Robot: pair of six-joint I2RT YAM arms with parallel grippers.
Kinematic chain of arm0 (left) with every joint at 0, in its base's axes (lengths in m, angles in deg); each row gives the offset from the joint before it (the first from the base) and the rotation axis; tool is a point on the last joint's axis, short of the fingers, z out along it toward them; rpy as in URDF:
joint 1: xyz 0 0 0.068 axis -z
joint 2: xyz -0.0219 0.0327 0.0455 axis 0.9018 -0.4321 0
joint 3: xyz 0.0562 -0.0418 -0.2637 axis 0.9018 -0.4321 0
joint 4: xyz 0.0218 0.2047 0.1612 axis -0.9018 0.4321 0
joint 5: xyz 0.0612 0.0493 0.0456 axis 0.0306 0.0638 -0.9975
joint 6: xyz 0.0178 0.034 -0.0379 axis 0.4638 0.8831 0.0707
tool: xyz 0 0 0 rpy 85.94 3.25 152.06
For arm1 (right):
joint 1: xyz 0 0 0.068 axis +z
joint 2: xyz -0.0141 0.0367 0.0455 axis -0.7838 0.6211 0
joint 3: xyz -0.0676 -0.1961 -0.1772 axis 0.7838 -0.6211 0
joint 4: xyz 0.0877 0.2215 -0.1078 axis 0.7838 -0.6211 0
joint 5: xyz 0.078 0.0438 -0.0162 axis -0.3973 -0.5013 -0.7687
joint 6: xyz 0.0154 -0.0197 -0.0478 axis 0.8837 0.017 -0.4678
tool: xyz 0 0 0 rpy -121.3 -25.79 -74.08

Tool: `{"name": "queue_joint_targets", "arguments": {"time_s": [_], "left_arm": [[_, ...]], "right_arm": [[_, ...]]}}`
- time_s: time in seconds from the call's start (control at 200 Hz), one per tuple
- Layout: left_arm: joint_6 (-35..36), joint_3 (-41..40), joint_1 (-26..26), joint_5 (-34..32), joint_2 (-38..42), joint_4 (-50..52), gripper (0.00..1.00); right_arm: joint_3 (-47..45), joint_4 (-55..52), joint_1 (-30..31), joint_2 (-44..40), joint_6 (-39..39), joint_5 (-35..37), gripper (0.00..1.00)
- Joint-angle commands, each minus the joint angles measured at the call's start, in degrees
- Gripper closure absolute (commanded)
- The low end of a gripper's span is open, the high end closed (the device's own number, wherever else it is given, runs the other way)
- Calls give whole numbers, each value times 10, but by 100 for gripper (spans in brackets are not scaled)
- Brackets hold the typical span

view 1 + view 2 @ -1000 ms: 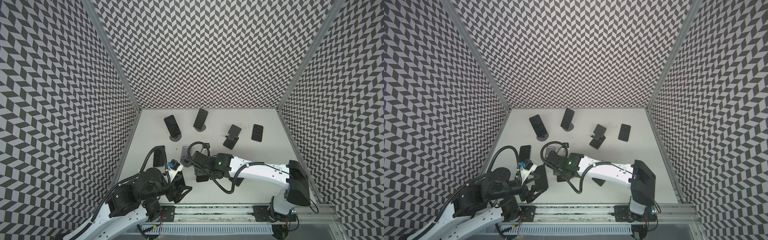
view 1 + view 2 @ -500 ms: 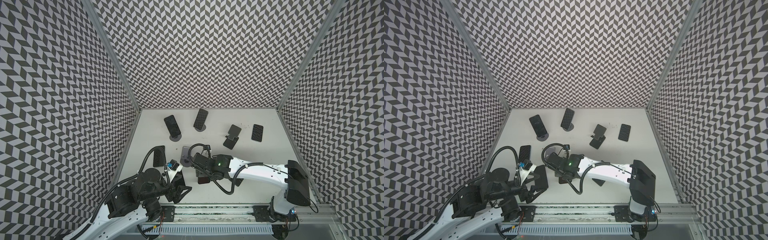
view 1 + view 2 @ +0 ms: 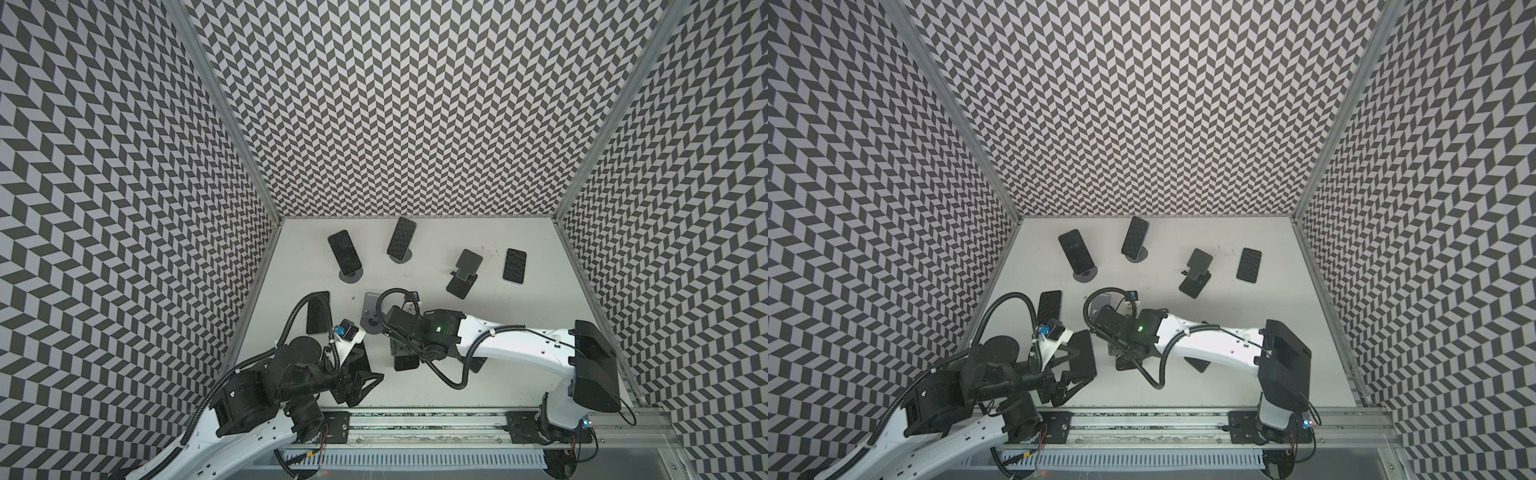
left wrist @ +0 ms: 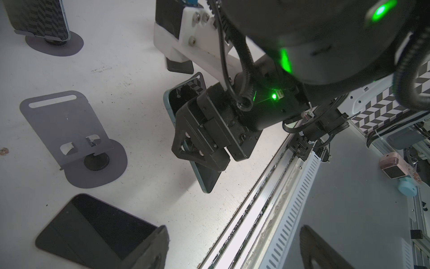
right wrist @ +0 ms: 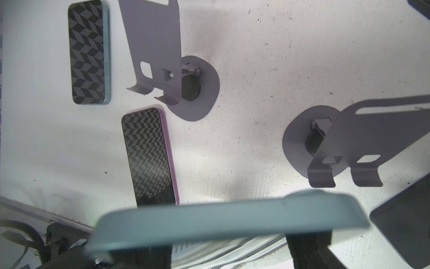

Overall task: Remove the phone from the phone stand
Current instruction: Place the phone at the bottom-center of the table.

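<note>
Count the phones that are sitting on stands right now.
2. Both are at the far end: the dark-screened phone nearer the left wall, and the patterned phone just right of it. Another could be hidden under the right arm.

No legible text, labels, brands or numbers anywhere in view.

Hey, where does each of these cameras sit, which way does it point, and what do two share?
Top views: above the front rail, looking down at the table; left arm and right arm show.
Left wrist: on the left arm, facing the right gripper clamped on the teal phone; open left gripper frames it.
Right wrist: on the right arm, looking down past that phone at two empty stands; own fingers show.
Shared: both wrist views show the teal phone.
</note>
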Motion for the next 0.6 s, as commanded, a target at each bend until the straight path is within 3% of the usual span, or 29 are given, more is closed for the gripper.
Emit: {"name": "queue_joint_targets", "arguments": {"time_s": [0.0, 0.591], "left_arm": [[4, -6, 1, 5, 2, -1, 12], [6, -6, 1, 7, -3, 0, 12]], "right_arm": [[-3, 27, -3, 8, -2, -4, 45], [-13, 34, -3, 32, -3, -39, 44]]}}
